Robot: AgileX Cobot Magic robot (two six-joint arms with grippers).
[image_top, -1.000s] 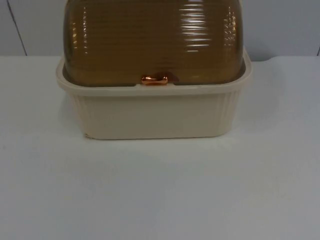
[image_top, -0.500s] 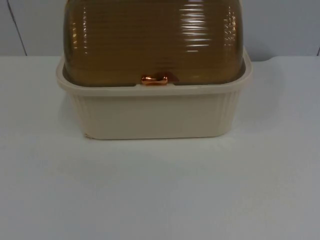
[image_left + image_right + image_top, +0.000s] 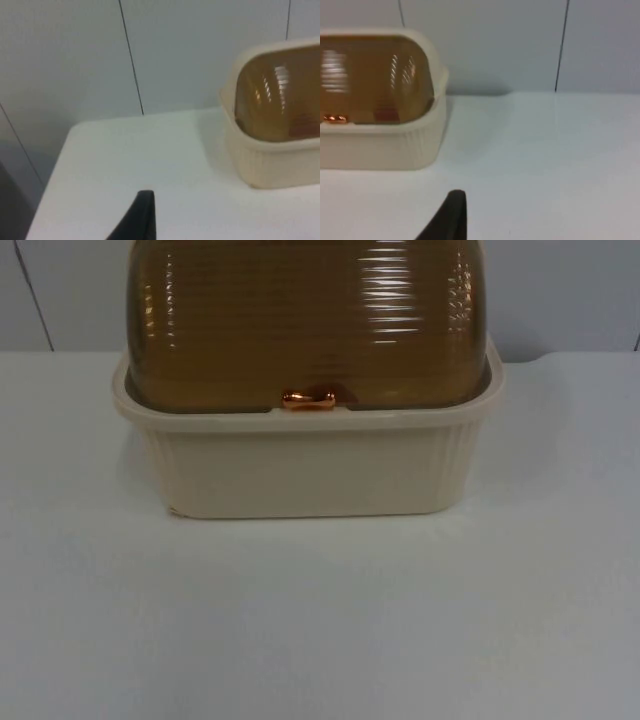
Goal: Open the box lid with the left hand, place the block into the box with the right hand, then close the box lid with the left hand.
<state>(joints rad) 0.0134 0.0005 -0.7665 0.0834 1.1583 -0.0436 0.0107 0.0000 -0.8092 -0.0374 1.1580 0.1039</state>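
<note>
The cream box point(image 3: 305, 465) sits on the counter point(image 3: 320, 620), its amber lid point(image 3: 310, 325) closed. Left gripper point(image 3: 137, 220) and right gripper point(image 3: 447, 217) hover apart from it; their opening can't be told.

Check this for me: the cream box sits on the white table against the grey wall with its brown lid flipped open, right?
Not quite. The brown lid is shut, its copper handle down at the front rim of the cream box, as the top view shows. The rest holds: it sits on the white table by the grey wall.
</note>
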